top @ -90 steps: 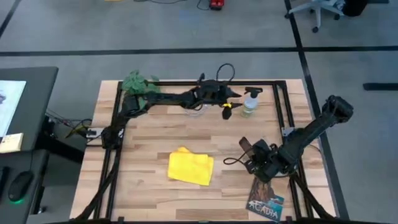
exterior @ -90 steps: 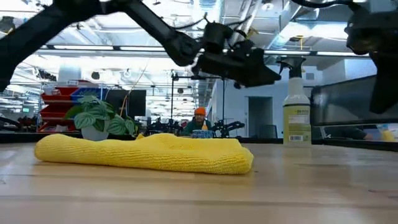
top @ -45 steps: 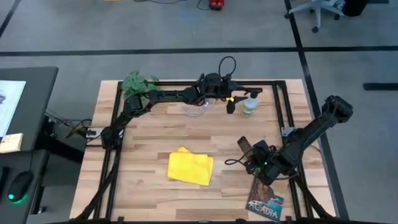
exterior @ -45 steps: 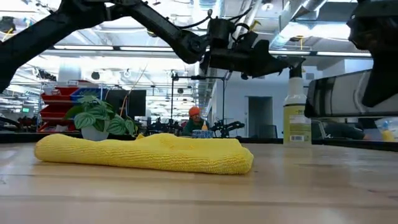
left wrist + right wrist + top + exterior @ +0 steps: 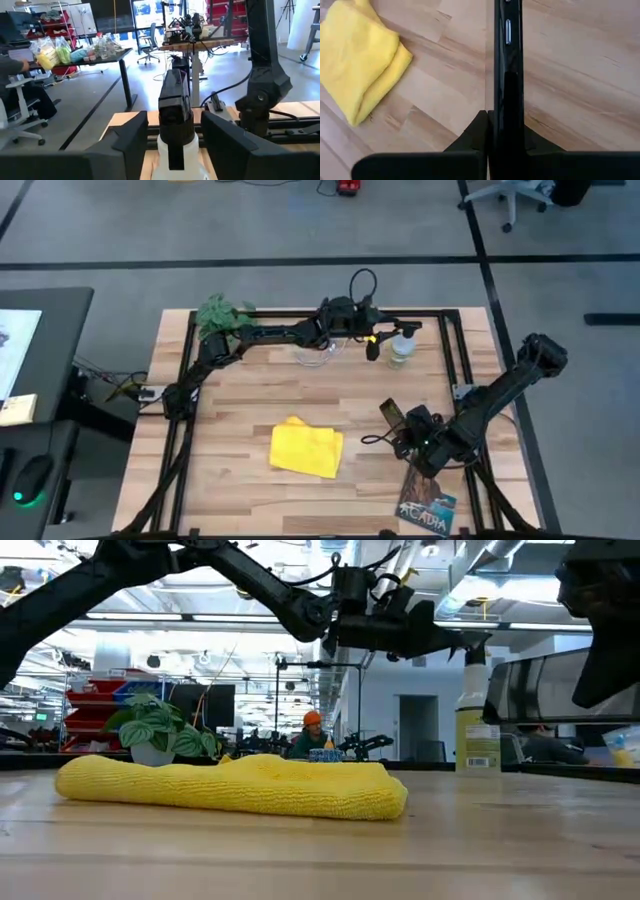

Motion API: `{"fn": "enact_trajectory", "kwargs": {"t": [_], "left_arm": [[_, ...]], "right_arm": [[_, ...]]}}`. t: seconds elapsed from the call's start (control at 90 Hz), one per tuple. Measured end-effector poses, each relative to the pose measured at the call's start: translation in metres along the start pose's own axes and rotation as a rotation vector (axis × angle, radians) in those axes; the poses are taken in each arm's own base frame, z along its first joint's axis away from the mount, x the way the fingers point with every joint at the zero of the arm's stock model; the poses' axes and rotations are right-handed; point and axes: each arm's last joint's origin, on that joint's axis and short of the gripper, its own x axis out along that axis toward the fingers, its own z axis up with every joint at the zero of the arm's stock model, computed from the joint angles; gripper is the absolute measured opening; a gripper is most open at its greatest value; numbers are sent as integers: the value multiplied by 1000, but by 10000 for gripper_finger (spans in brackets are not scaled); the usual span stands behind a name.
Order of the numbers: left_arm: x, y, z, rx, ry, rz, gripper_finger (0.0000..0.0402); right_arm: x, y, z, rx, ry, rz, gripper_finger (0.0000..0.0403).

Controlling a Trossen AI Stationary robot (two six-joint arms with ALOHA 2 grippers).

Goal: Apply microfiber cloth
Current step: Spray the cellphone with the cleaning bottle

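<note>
Bench (image 5: pixel 240 390), with microfiber cloth (image 5: pixel 306 449) lying folded at centre. Right end effector (image 5: pixel 400 428) grips smartphone (image 5: pixel 508 75) edge-on beside it. Left end effector (image 5: pixel 372 346), spread, straddles spray bottle (image 5: pixel 401 346); best centred before closing.

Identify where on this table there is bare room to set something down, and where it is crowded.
Bare wood lies left of the microfiber cloth and between it and the glass bowl. Crowded: the far edge, where the left gripper meets the spray bottle, and around the right gripper and booklet.
</note>
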Motion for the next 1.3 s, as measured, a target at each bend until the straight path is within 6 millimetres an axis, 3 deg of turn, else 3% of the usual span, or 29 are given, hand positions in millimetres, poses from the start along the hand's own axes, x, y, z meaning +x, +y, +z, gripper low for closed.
{"fn": "enact_trajectory", "kwargs": {"t": [0.211,0.878,1.044,1.3], "left_arm": [[3,0,-9,-11,5,7,160],[6,0,-11,-11,-28,29,156],[6,1,-12,-17,-17,29,119],[6,0,-13,-13,-3,26,20]], "right_arm": [[0,0,1,-1,-16,4,13],[0,2,0,-7,-23,24,13],[0,2,0,-8,-23,23,13],[0,2,0,-7,-23,24,13]]}}
